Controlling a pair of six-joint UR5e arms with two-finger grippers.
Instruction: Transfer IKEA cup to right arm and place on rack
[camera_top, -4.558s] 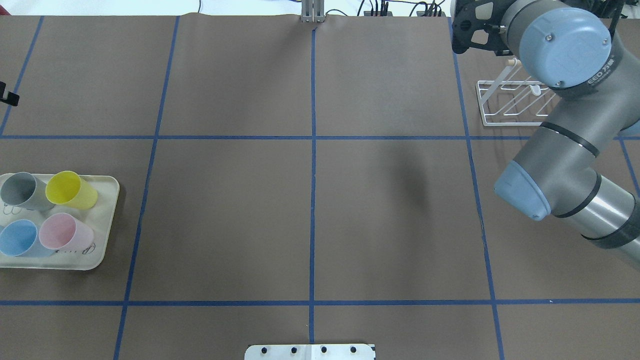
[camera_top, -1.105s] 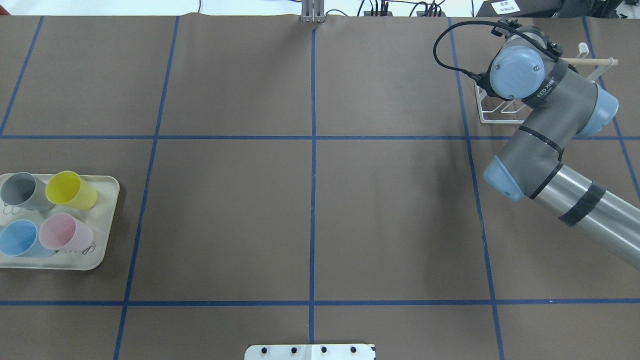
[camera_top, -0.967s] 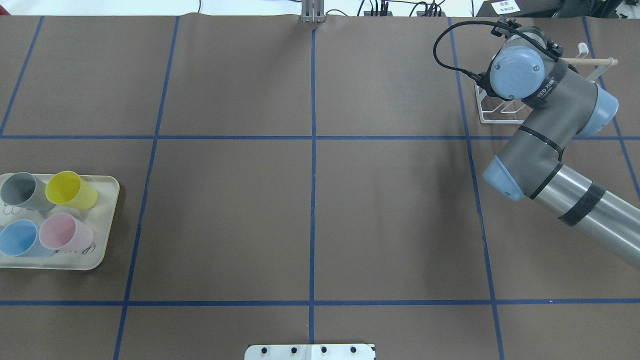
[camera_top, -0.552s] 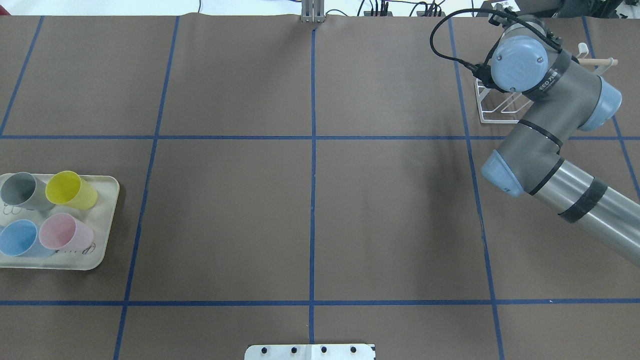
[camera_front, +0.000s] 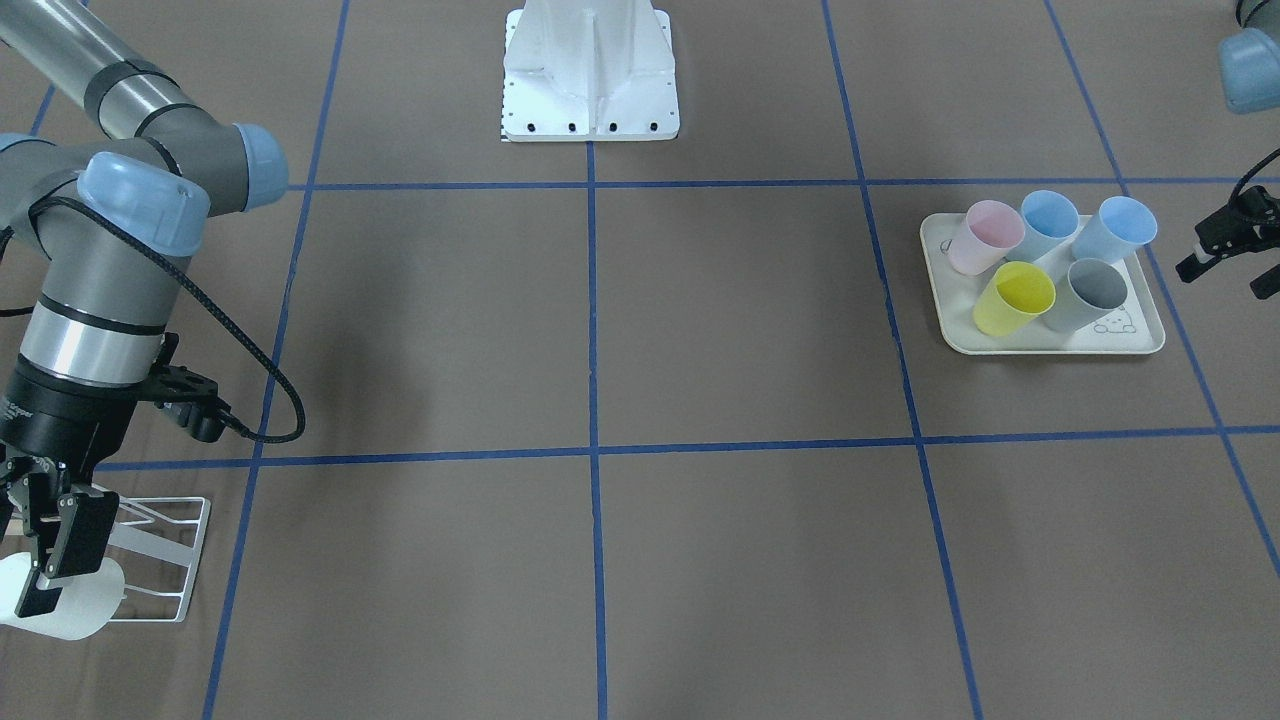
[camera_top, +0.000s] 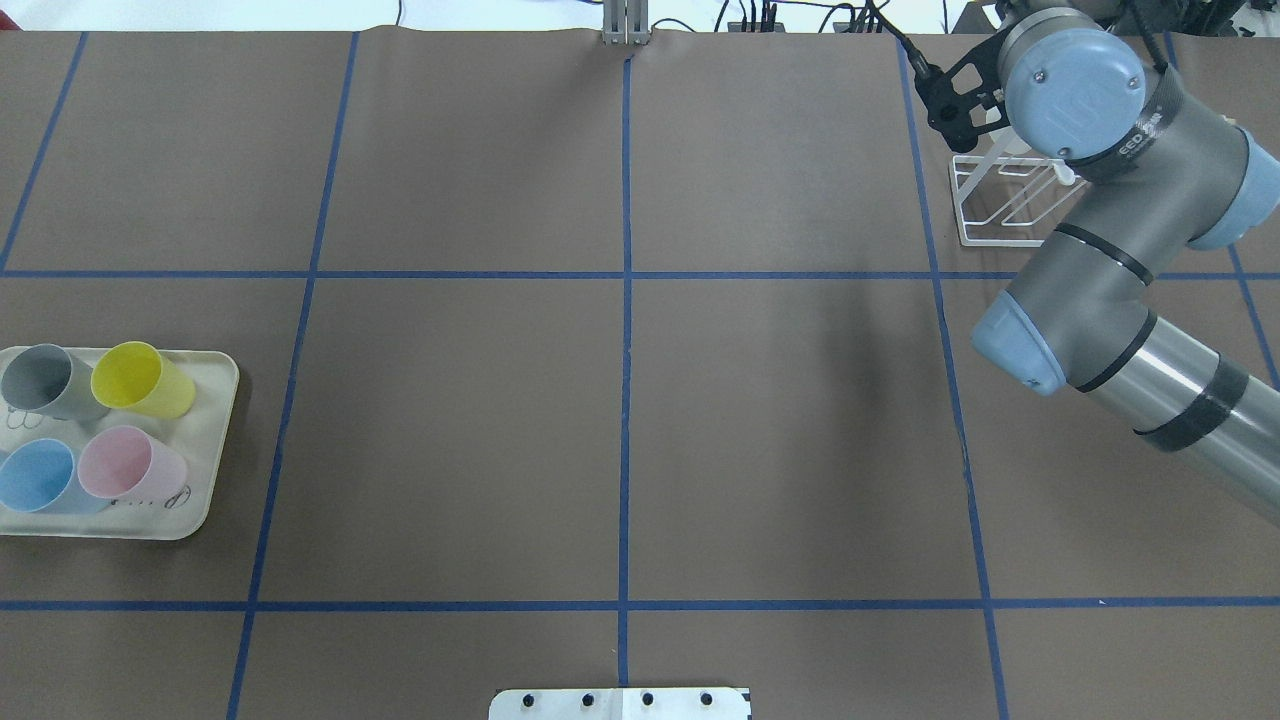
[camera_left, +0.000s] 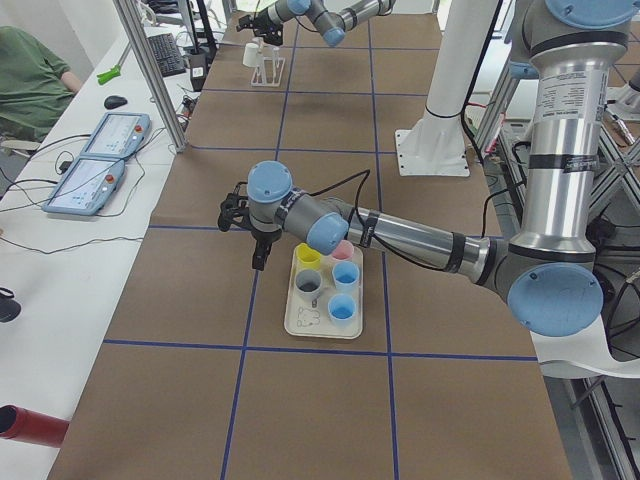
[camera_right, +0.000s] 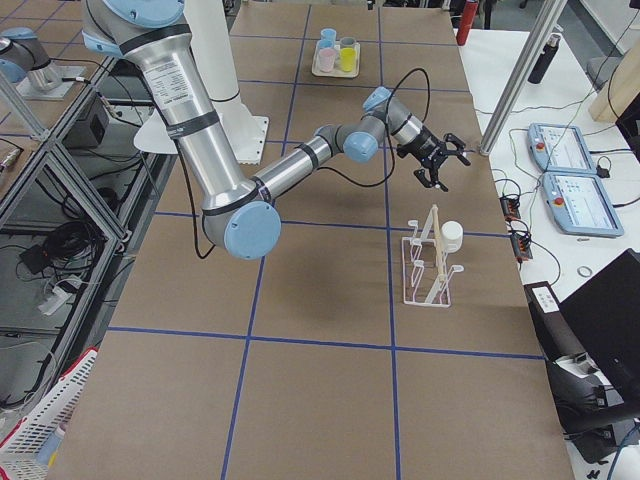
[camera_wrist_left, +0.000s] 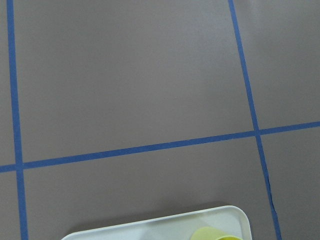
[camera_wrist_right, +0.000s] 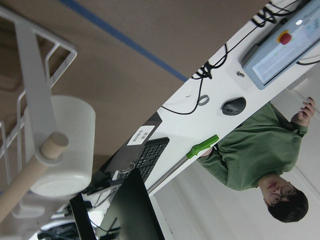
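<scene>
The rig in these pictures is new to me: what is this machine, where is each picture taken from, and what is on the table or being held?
It is a robot with two jointed arms at a brown table marked with blue tape. Each arm ends in a two-finger claw. Two pictures look down on the table, one from behind the robot and one facing it. Two look along it from either end, and two come from cameras on the wrists. At one end a cream tray holds five coloured cups; the left claw hovers beside it. At the other end a white cup hangs on a small wire rack. The right claw is open, clear of that cup. Neither claw holds anything.
</scene>
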